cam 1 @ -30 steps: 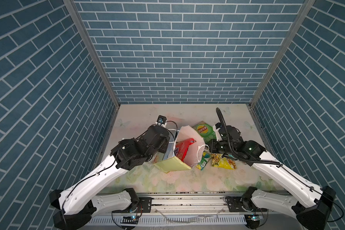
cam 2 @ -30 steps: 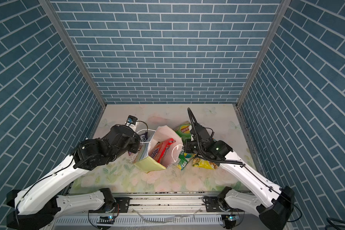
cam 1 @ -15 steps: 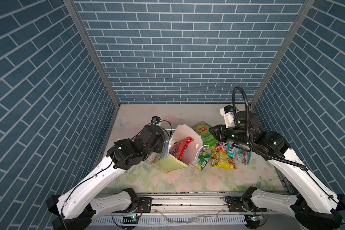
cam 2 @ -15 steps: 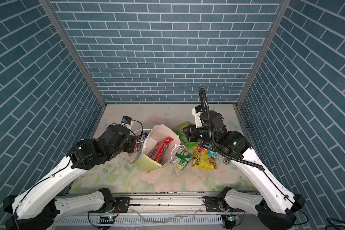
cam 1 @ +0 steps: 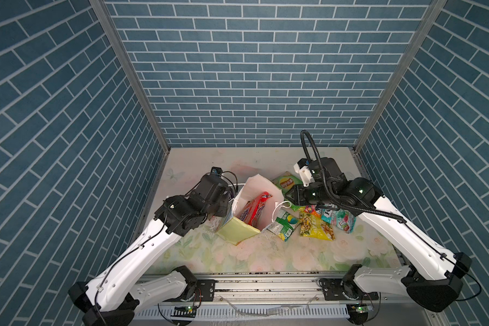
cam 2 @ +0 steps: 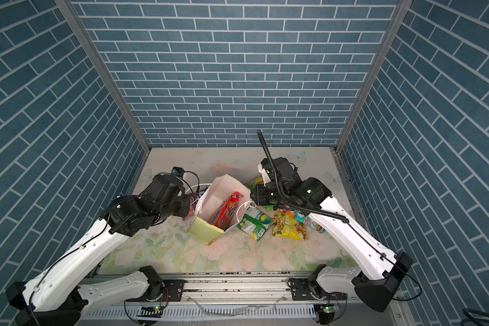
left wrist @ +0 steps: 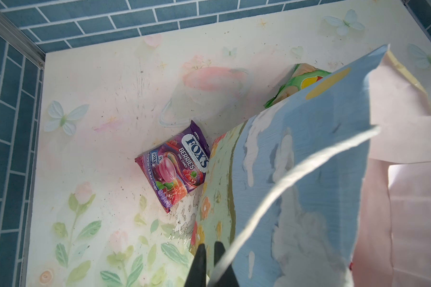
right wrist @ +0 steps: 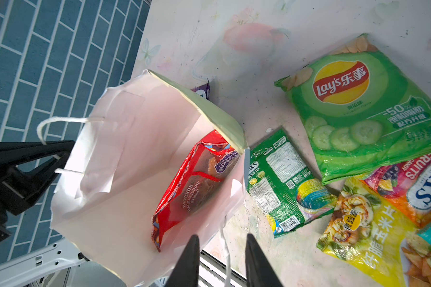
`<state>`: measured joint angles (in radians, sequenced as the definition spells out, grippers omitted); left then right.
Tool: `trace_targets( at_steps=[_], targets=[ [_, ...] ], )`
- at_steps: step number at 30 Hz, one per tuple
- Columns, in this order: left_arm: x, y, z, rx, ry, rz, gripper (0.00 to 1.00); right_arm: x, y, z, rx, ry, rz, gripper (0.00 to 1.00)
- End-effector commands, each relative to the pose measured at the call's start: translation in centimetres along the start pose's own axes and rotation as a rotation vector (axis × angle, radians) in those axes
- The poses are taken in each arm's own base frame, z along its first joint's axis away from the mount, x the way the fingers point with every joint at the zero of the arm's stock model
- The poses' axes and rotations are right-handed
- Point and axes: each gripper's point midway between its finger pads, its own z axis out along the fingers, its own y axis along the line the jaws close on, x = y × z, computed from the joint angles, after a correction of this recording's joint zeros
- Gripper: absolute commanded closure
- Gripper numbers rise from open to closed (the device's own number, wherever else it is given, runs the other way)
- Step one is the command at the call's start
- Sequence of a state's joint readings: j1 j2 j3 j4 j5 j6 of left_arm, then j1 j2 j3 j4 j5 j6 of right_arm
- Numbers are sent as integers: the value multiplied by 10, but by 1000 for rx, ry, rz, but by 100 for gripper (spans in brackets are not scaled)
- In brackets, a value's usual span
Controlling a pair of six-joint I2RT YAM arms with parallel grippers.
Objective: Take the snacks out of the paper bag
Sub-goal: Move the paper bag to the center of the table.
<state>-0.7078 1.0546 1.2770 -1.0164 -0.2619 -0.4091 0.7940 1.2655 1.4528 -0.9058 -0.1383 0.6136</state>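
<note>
One glossy red packet [right wrist: 199, 188] leans inside the white-lined paper bag [right wrist: 110, 174].

In both top views the walls of the paper bag [cam 1: 247, 192] hide the lower part of the red cookie bag [cam 1: 254, 209], and the right wrist view shows only a corner of the purple Fox's packet [right wrist: 202, 90] past the bag's rim. The right arm [cam 1: 359, 192] covers part of the Lay's chips [cam 1: 285, 182] and the teal packet [cam 1: 340, 221] in a top view, while the right wrist view's edge cuts off the orange Fox's packet [right wrist: 408, 184] and the yellow packet [right wrist: 368, 238]. The left pincer [left wrist: 209, 248] shows only its close-pressed tips at the left wrist view's edge, the blurred cord handle [left wrist: 296, 169] crossing them, so whether they pinch paper or cord is unclear.
</note>
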Motion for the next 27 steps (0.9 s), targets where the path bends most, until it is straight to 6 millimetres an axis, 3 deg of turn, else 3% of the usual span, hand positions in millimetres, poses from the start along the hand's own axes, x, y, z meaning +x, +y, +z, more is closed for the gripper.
trace_targets(
  at_steps=[1, 11, 21, 27],
  targets=[
    [3, -1, -2, 24, 13, -5, 90, -1, 6, 4, -21, 16, 11, 67],
    [3, -5, -2, 44, 9, -6, 90, -6, -8, 24, 67, 28, 5, 67],
    [6, 0, -4, 37, 1, -6, 90, 6, -27, 44, 147, 83, 16, 67],
    [5, 1, -4, 38, -2, -3, 90, 5, -30, 56, 165, 90, 9, 72]
  ],
)
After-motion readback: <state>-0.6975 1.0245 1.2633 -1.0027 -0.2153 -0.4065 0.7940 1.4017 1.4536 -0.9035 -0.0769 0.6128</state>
